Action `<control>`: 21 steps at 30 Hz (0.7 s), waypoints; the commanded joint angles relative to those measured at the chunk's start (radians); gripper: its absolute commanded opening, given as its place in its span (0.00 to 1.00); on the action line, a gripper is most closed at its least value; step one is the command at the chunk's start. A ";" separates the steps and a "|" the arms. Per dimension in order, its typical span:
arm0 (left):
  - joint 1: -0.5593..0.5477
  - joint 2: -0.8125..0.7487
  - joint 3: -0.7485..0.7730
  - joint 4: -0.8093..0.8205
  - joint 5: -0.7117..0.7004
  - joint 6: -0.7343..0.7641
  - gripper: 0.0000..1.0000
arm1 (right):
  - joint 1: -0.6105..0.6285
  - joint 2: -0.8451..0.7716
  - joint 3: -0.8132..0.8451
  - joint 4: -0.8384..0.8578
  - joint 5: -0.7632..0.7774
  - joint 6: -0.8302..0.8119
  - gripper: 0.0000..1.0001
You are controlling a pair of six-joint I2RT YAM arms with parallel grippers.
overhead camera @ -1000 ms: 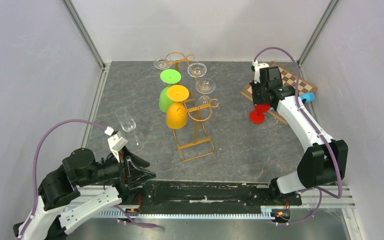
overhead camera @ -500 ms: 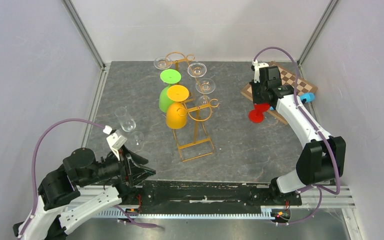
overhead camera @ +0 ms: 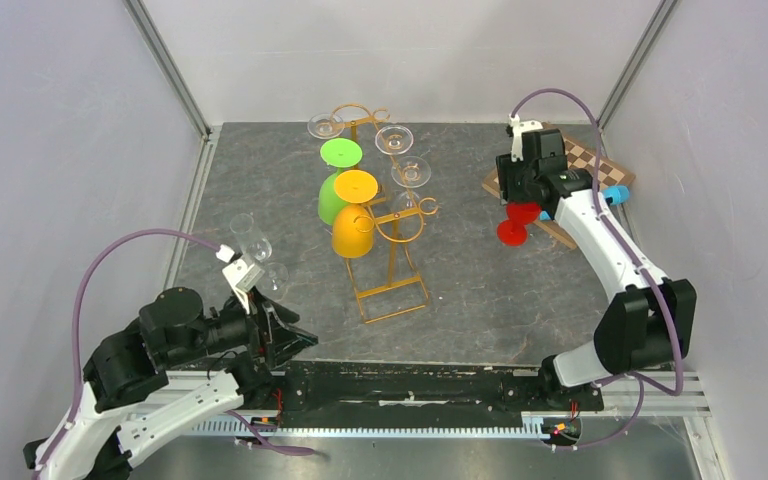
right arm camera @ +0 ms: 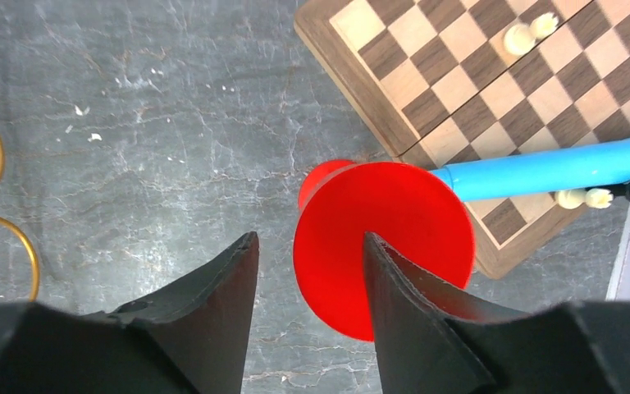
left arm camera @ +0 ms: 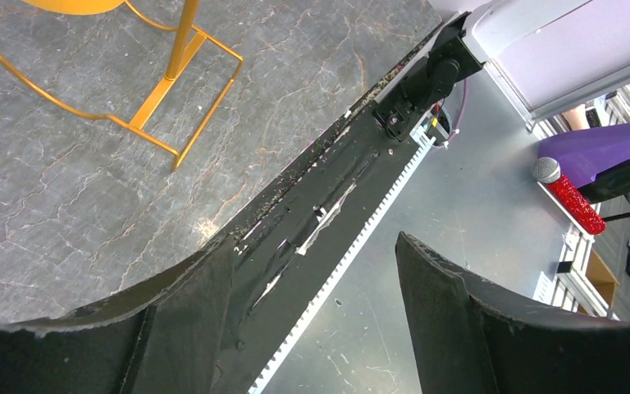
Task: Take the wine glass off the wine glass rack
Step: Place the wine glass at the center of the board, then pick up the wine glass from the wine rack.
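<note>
Your right end effector hangs spread, gripping nothing, over the red wine glass. The glass is off the wine glass rack and seems to rest on the counter, just beside the chessboard. One finger overlaps its red bowl, so if you lift off crookedly you could snag and topple it. Your left end effector is spread and empty at the counter's near edge.

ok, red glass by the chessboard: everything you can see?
The red wine glass looks like opaque plastic: an open round bowl facing the wrist camera, a smaller red part beyond. It sits on the table at the chessboard's corner, a blue tube reaching its edge. The right claw straddles its rim, jaws parted.
</note>
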 commanded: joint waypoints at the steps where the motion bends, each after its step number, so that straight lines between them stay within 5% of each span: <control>1: 0.003 0.034 0.046 0.035 -0.026 0.011 0.79 | -0.004 -0.086 0.092 0.026 -0.016 0.033 0.54; 21: 0.003 0.326 0.292 0.110 -0.175 -0.157 0.75 | -0.004 -0.353 0.078 0.052 -0.284 0.127 0.61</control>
